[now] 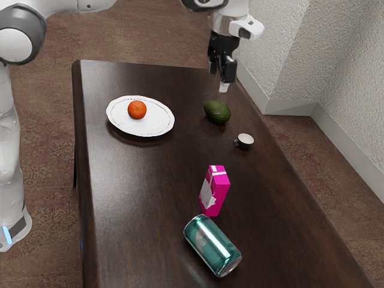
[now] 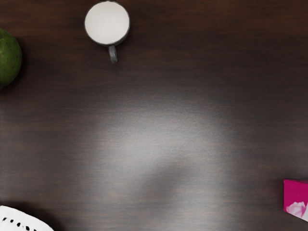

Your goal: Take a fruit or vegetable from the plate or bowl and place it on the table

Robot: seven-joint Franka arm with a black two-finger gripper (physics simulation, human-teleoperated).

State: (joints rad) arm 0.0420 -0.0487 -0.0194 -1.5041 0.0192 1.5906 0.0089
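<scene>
Orange (image 1: 137, 110) seated on plate (image 1: 153, 124), far area, exterior view's left. Gripper (image 1: 223, 83) raised to its right; opening cannot be determined. Approach should be centred above the fruit, then lowered straight, rim cleared, to prevent rolling.

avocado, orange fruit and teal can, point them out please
avocado (image 1: 217, 112): exterior view, middle of its dark skin
orange fruit (image 1: 137, 110): exterior view, its front
teal can (image 1: 212, 245): exterior view, its side

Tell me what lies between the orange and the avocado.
Part of the white plate, then bare tabletop, as the exterior view shows.
</scene>
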